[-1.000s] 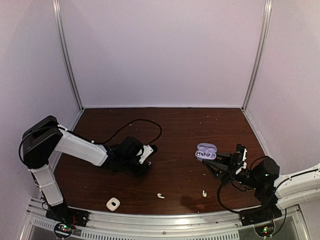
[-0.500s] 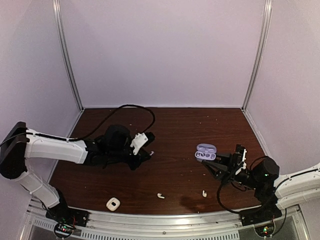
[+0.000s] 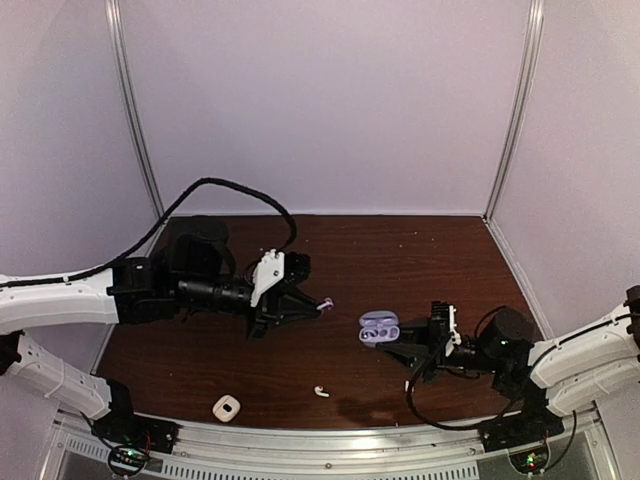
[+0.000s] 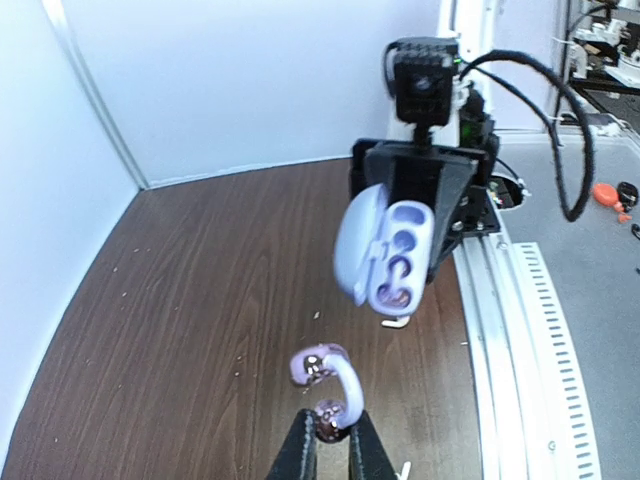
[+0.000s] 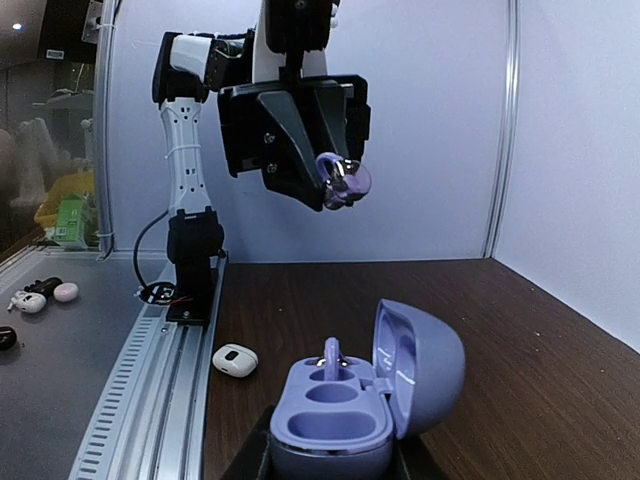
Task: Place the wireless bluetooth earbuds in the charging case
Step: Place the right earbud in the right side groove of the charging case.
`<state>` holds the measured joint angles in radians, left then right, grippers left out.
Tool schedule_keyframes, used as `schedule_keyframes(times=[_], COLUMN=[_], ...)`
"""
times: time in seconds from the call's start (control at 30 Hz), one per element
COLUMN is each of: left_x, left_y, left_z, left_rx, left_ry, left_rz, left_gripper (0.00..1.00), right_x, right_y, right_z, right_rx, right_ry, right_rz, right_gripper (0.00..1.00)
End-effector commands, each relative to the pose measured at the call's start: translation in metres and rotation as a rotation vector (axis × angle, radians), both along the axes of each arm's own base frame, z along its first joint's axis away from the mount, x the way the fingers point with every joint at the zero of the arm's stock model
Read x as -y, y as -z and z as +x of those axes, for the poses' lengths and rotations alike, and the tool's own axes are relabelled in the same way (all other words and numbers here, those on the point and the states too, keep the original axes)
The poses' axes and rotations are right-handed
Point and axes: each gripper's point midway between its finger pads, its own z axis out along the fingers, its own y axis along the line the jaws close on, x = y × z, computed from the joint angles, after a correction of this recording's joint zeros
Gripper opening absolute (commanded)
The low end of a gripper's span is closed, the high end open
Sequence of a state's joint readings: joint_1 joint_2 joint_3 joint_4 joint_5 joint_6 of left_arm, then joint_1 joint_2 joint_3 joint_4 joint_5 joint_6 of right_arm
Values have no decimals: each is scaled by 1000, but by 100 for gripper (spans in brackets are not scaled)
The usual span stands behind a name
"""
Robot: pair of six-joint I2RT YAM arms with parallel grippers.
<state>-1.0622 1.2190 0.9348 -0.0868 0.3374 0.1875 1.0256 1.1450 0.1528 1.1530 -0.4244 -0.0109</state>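
Note:
My left gripper point(image 3: 314, 305) is shut on a purple ear-hook earbud point(image 3: 325, 304) and holds it in the air above the table's middle. In the left wrist view the earbud point(image 4: 335, 392) sticks up from between the closed fingertips point(image 4: 301, 452). My right gripper point(image 3: 402, 346) is shut on the open purple charging case point(image 3: 378, 327), held just right of that earbud. In the right wrist view the case point(image 5: 340, 420) has its lid open to the right. One purple earbud point(image 5: 332, 356) sits in the far slot; the near slot is empty. Two white earbuds lie on the table.
A closed white charging case point(image 3: 227, 407) lies near the front left edge, also seen in the right wrist view point(image 5: 235, 360). The metal rail point(image 3: 330, 440) runs along the table's near edge. The left arm's black cable point(image 3: 235, 190) loops over the back left.
My left arm has swung up and to the right, carrying the purple earbud to the table's middle. My right gripper has moved the purple case left toward it.

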Motion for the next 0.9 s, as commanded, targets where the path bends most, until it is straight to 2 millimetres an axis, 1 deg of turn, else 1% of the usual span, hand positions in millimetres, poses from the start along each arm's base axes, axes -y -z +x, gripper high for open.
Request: schedule_keyframes(times=[0.0,0.1,0.2,0.37,0.57,0.87], left_x=[14,23,29,41,49,58], left_y=[-4,-6,-7,7,12,18], left_z=[-35,-45,-49,-45,-41,-43], left_rx=[22,20,17,-6,-11,-20], left_ry=[148,193,213,210,204,224], left_rz=[58,76,86,151,176,202], left_gripper=[3,3,3,3,4,3], right_x=[-17,-24,-29,-36,-41,-46], right_y=[-11,-8,-6,-4,0,6], right_z=[-10,-11,-13,-15,-15,-16], right_rx=[24,24,17,7,-37,-55], right_ry=[-109,-140,-170,-201,-215,-217], right_rz=[11,-4,-16,-29,-46,-75], right_gripper=[0,0,0,0,0,0])
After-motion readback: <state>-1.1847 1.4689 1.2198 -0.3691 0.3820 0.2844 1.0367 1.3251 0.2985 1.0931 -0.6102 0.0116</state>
